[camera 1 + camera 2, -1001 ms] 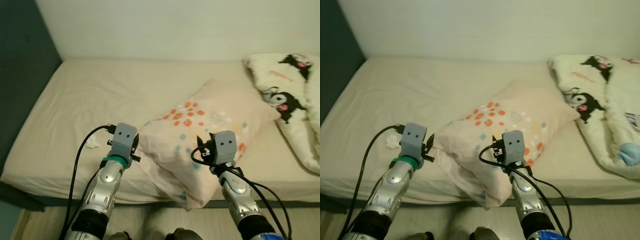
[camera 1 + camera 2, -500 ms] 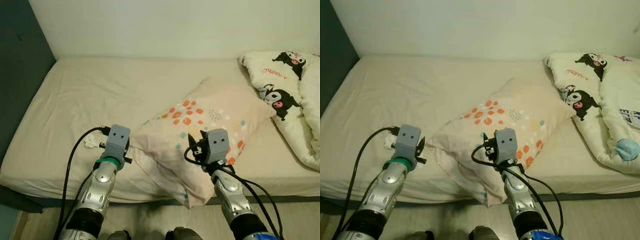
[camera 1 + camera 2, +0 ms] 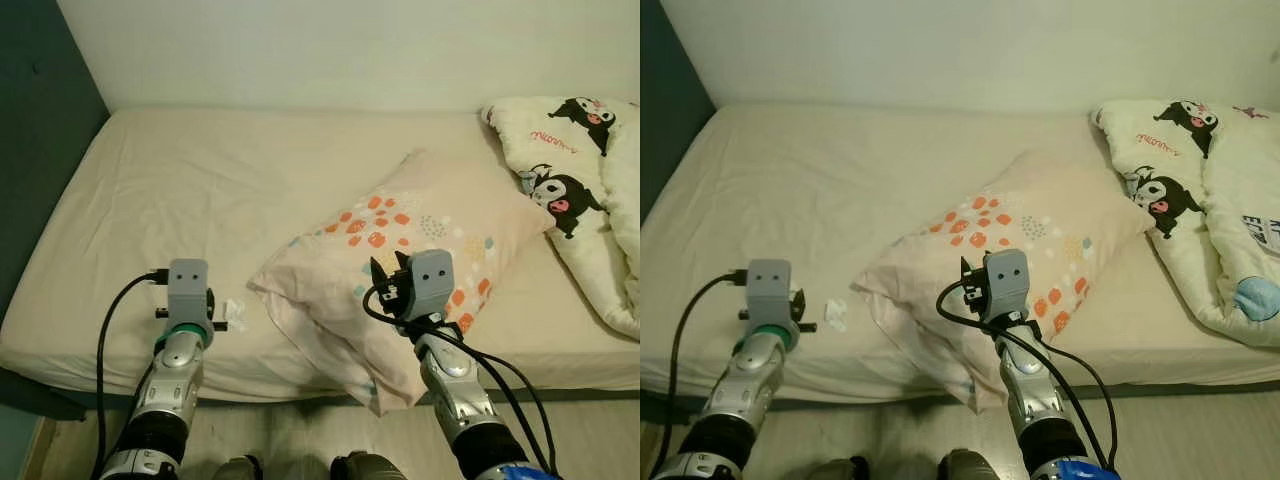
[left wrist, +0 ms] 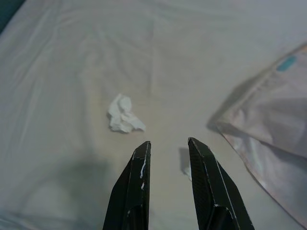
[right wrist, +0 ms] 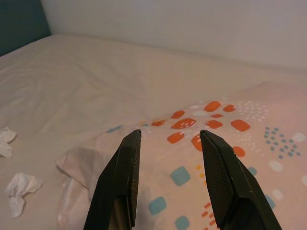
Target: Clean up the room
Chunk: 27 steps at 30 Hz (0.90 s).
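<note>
Both claws sit spread apart, the left claw (image 4: 167, 145) just short of a crumpled tissue (image 4: 123, 114) near the bed (image 3: 130, 340) edge, the right claw (image 5: 168, 139) over the pillow (image 3: 420, 230).

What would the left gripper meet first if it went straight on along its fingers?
Probably the bare bed sheet. The left gripper is open, and the crumpled tissue lies slightly off its line.

- Left arm (image 3: 172, 390): silver shell, green ring behind its grey camera box, black cable.
- Right arm (image 3: 452, 385): silver, looping black cables (blue band lower down).
</note>
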{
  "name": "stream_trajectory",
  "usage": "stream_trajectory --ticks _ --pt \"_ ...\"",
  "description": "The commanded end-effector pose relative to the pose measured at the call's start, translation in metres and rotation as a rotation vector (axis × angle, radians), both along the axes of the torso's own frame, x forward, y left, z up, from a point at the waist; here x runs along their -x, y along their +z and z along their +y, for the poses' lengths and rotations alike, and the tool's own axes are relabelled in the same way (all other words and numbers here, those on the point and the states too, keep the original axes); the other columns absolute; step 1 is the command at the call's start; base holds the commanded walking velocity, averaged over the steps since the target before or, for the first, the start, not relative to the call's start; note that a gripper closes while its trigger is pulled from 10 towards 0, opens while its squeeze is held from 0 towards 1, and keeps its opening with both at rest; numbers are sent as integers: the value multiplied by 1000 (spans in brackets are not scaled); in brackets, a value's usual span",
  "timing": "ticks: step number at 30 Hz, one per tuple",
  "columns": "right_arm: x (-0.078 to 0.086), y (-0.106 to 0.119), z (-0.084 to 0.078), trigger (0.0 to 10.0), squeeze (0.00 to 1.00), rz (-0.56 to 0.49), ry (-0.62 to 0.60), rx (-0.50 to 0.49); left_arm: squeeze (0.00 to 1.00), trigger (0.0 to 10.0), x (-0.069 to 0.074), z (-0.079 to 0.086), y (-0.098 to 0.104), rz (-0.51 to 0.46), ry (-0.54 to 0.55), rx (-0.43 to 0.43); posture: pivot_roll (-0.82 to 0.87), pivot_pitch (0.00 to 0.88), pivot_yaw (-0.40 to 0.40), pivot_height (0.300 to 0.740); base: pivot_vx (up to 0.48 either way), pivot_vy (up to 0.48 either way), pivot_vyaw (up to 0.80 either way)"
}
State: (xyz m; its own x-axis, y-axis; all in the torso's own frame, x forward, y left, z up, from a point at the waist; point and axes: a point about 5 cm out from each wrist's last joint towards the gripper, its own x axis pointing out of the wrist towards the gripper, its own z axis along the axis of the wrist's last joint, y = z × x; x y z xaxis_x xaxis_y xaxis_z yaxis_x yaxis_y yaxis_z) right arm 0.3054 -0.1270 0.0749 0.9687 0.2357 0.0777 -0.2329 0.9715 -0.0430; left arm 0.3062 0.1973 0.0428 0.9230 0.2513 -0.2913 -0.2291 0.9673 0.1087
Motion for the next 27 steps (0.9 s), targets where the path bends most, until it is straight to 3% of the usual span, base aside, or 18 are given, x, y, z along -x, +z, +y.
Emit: stream_trajectory --ticks 1,11,27 --pt "0 -1 -1 10000 0 9 -1 0 0 10000 -1 2 2 -14 14 3 -21 77 -9 730 0 0 0" --pt "-1 3 -6 10000 0 -1 -10 4 0 10000 4 7 2 -26 28 -33 -32 74 -17 710 0 0 0" --pt "0 4 -9 10000 0 2 -6 22 0 10000 5 -15 2 -59 -45 -35 -43 71 -26 650 0 0 0"
